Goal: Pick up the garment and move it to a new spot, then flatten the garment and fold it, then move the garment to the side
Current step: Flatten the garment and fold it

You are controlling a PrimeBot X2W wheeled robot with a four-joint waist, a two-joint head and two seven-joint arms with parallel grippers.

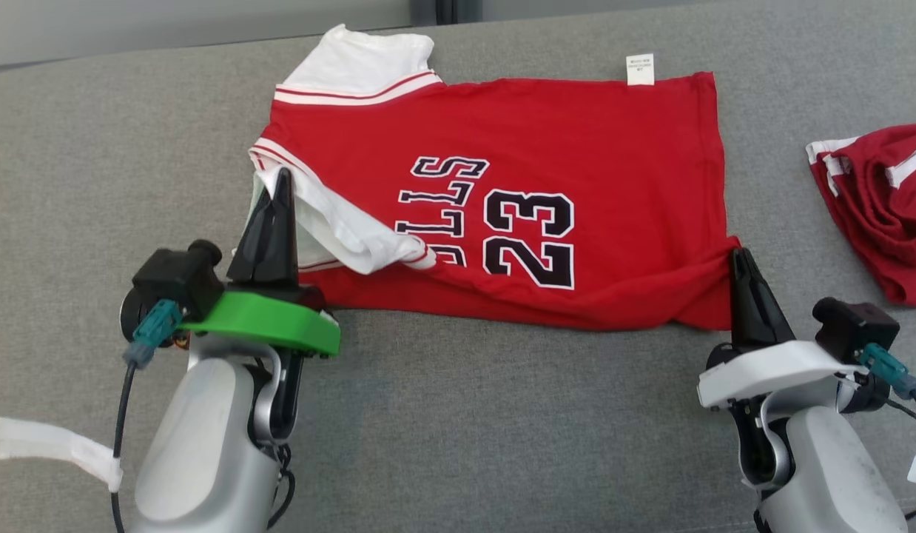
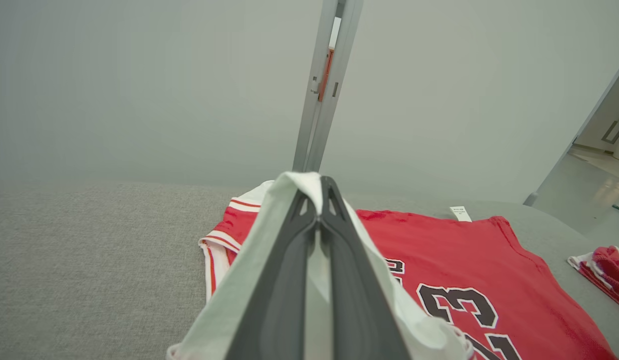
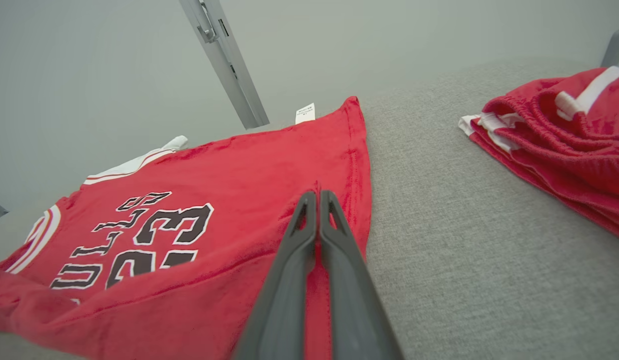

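Left gripper [image 1: 282,178], head view: jaws closed, pinching the white near sleeve [image 1: 332,222] of the jersey [image 1: 561,141]. Right gripper [image 1: 739,257]: jaws closed on the near hem corner of the jersey. The jersey lies spread on the grey bench [image 1: 458,414], across its middle and toward the far edge, collar end to the left and hem to the right. Printing is black with a white outline: "23" reads in full and "LLS" beside it, with the rest of the word covered by the folded sleeve. A white label [image 1: 640,69] sticks out at the far hem corner; its print is too small to read. A red and white bundle [image 1: 883,207] lies at the right edge of the bench, apart from the jersey.

Left wrist view: fingers pressed together, white sleeve cloth caught between them and draped down both sides. Part of "23" shows on the red panel behind. The label [image 2: 459,214] lies at the far edge of the jersey. A grey post [image 2: 324,85] stands behind the bench.

Right wrist view: fingers together with red cloth between them near the hem edge. "ULLS" and "23" read clearly. The label print is illegible. The bundle [image 3: 554,130] lies to the right on bare bench.
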